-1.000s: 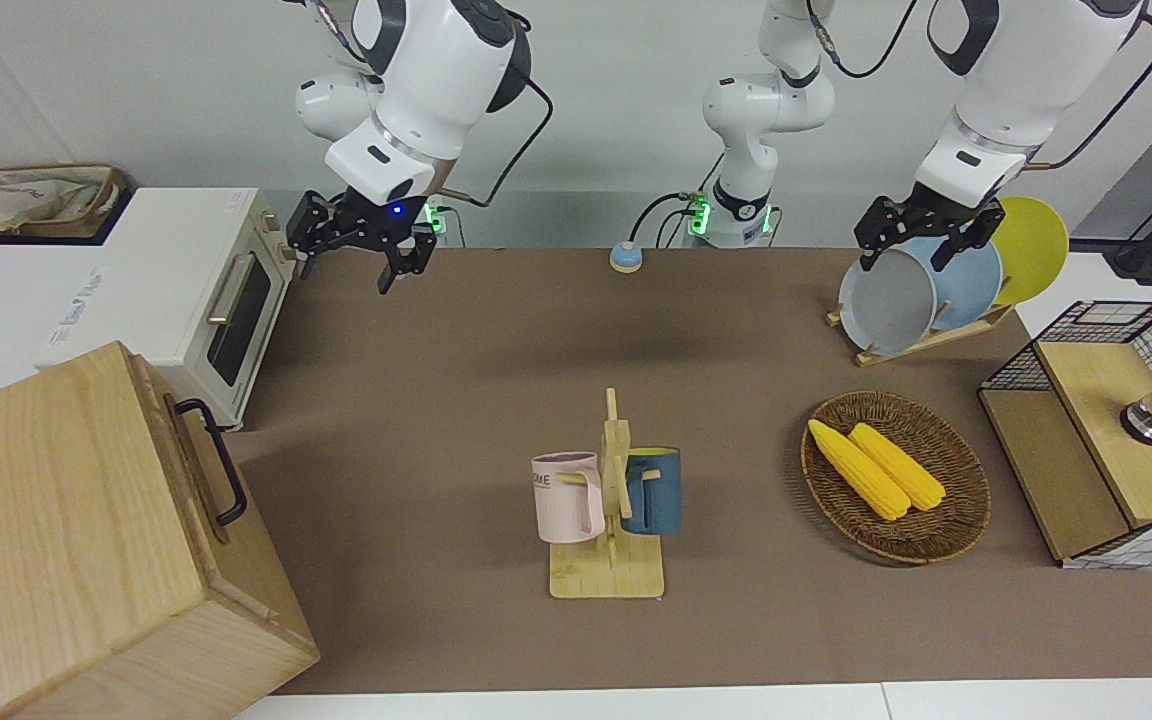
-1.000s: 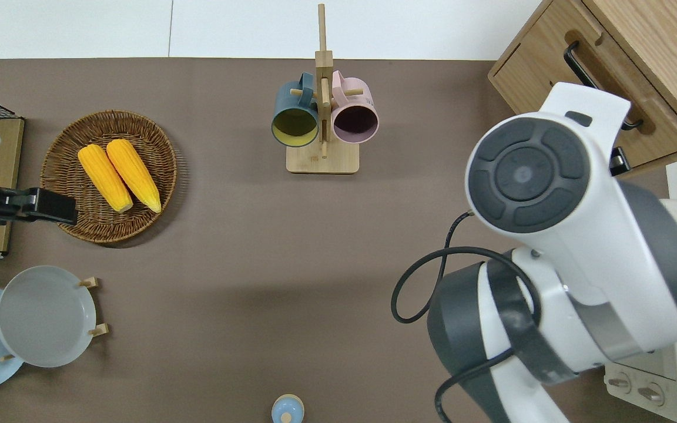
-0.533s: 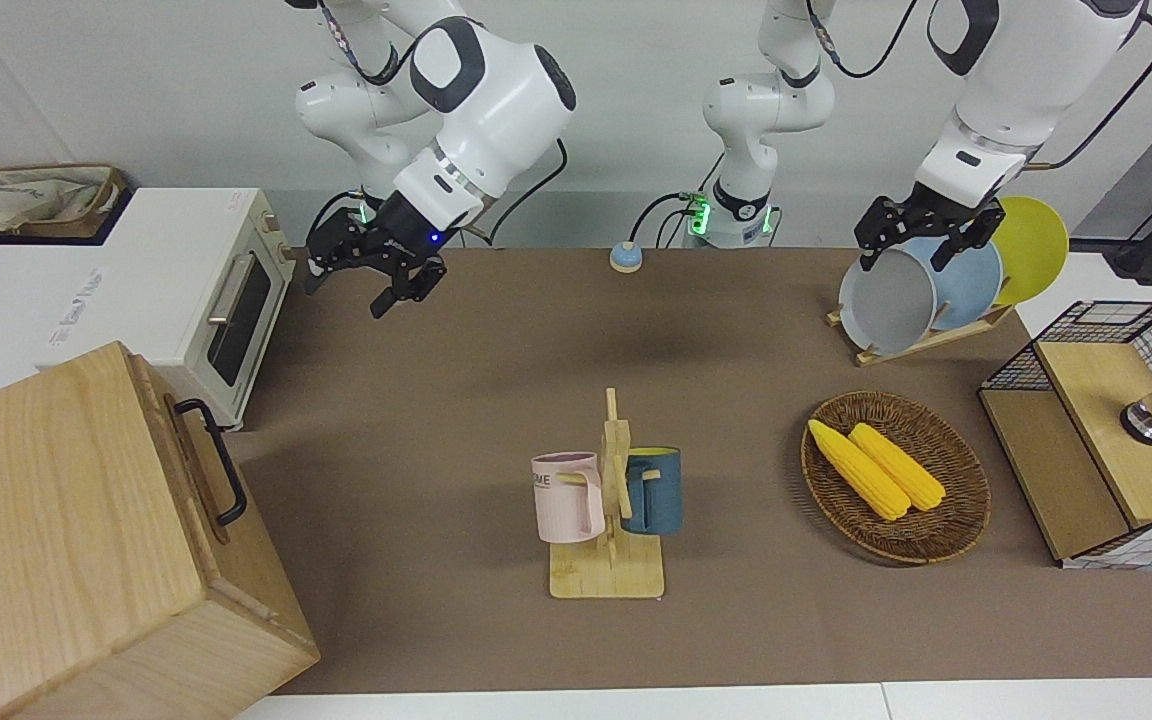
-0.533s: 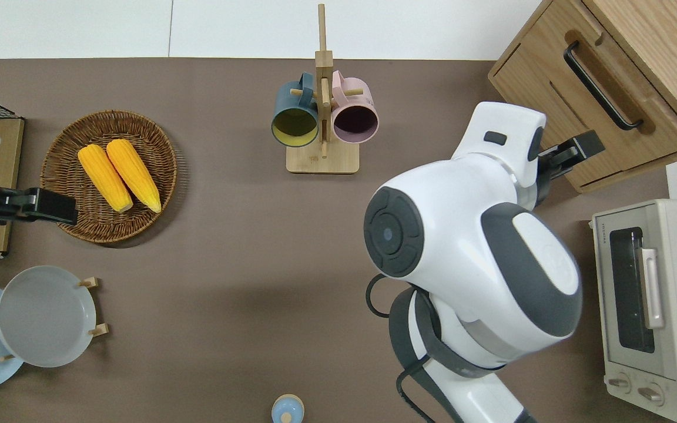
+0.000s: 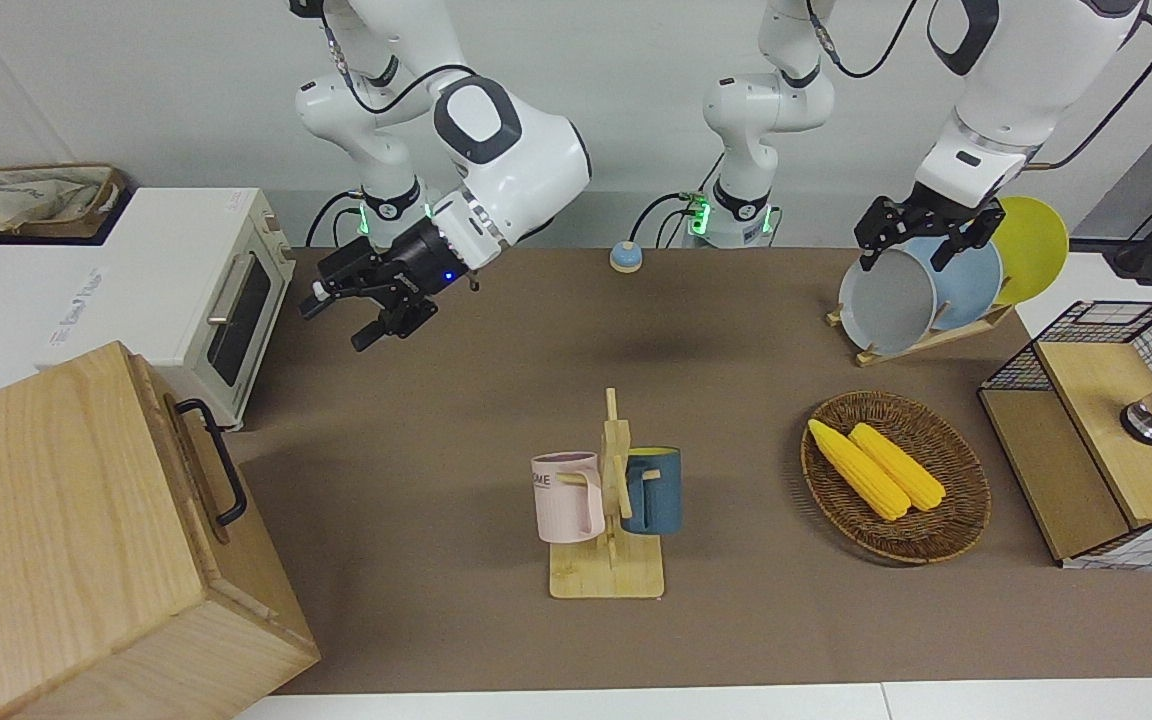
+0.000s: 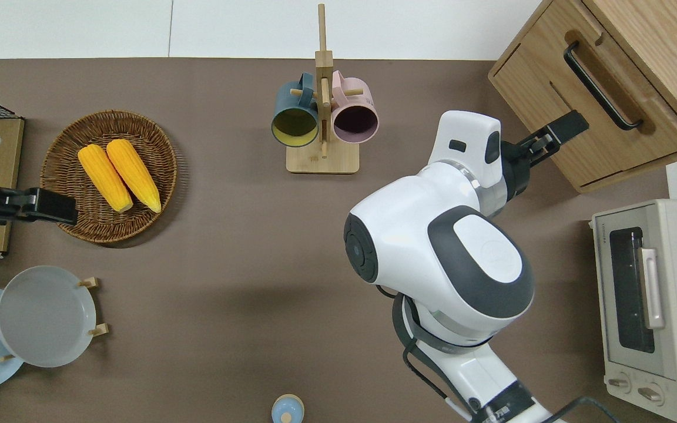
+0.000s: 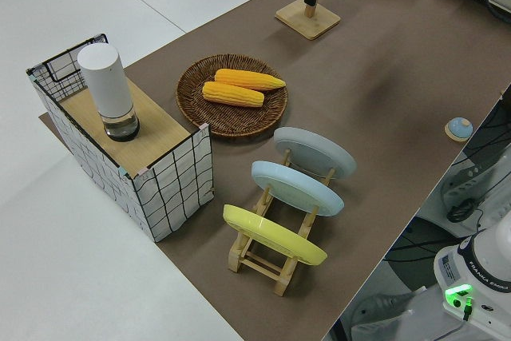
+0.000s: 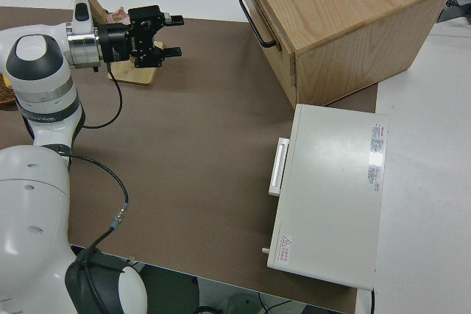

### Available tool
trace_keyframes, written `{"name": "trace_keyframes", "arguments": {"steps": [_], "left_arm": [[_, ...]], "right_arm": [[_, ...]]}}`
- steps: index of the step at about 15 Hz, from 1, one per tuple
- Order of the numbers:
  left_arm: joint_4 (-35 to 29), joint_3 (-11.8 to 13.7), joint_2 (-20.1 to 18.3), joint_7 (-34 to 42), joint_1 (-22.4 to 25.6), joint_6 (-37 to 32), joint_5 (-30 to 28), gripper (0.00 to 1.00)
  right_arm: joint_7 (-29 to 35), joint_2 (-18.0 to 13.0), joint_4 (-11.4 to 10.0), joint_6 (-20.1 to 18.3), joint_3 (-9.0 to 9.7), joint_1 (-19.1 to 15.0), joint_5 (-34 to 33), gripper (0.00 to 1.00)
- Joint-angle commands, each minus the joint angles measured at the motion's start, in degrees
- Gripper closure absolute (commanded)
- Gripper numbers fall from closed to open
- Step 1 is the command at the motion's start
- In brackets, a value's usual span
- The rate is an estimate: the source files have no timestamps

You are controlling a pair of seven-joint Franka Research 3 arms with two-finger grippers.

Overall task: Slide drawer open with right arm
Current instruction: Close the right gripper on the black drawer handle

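Sitting shut — drawer [image 6: 600,108]; basket [image 6: 68,217] holds corn [image 6: 118,174].

Pale light-wood drawer [image 6: 594,108] with black loop handle [image 6: 601,87], upper right of overhead view. White jointed right arm [image 6: 456,235] with dark grey panels, black gripper [image 5: 351,305], blue wrist light. White toaster oven [image 6: 656,305] at lower right. Brown table mat [image 6: 227,247]. Yellow corn cobs [image 6: 118,174] in brown woven wicker basket [image 6: 62,153], upper left. Navy mug [image 6: 294,111] beside pink mug [image 6: 355,111].

The pink mug [image 5: 568,497] shows the letters "ME"; other markings cannot be read.
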Motion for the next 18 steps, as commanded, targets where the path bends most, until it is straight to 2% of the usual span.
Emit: {"name": "trace_keyframes", "arguments": {"steps": [1, 3, 5, 8, 13, 18], "left_arm": [[1.4, -0.4, 0.7, 0.6, 0.3, -1.1, 1.0, 0.01], [1.5, -0.4, 0.7, 0.6, 0.3, -1.1, 1.0, 0.01], [1.4, -0.4, 0.7, 0.6, 0.3, -1.1, 1.0, 0.01], [1.5, -0.4, 0.7, 0.6, 0.3, -1.1, 1.0, 0.01], [1.5, -0.4, 0.7, 0.6, 0.3, -1.1, 1.0, 0.01], [1.5, -0.4, 0.7, 0.5, 0.3, -1.1, 1.0, 0.01]], "right_arm": [[6.3, 0.9, -4.4, 5.0, 0.37, -3.0, -9.0, 0.017], [9.4, 2.0, -6.0, 6.8, 0.28, -5.0, -13.6, 0.017], [11.5, 3.4, -6.6, 7.2, 0.2, -6.0, -18.0, 0.017], [13.8, 4.9, -6.6, 7.2, -0.16, -6.6, -21.3, 0.017], [17.8, 7.1, -6.5, 8.1, -0.16, -9.6, -26.4, 0.019], [19.6, 8.1, -6.3, 13.6, -0.16, -13.5, -30.8, 0.021]]}}
